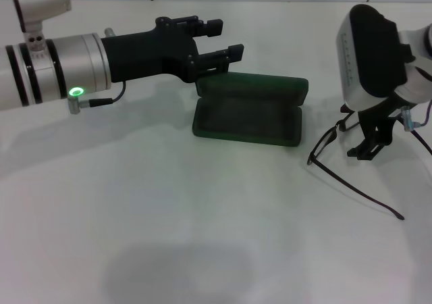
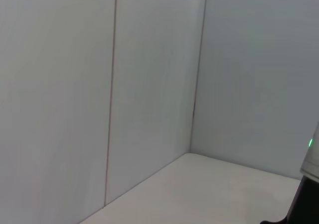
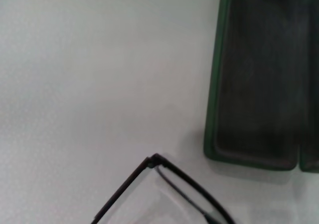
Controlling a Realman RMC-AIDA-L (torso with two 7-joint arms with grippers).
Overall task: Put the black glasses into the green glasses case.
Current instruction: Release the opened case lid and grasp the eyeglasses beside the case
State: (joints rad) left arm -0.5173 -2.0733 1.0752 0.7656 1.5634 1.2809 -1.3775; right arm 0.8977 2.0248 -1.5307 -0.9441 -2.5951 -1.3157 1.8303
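Open case, glasses beside it

The green glasses case [image 1: 248,109] lies lengthwise across the tabletop [image 1: 169,216]. The spread-fingered left gripper [image 1: 225,38] hovers at its lid. The right gripper [image 1: 370,142], grip unclear, stands over the black glasses [image 1: 334,138], whose temple [image 1: 358,192] points toward the near right corner.

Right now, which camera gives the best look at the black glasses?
The head view: the black glasses lie on the table beside the open green glasses case. The right wrist view catches only one frame corner; the left wrist view shows none.

Left arm's a silver cylinder with black rings, a glowing green ring light and thin black cable, ending in the matte black two-finger left gripper [image 1: 221,39]. Right wrist is a white shell with black padding.
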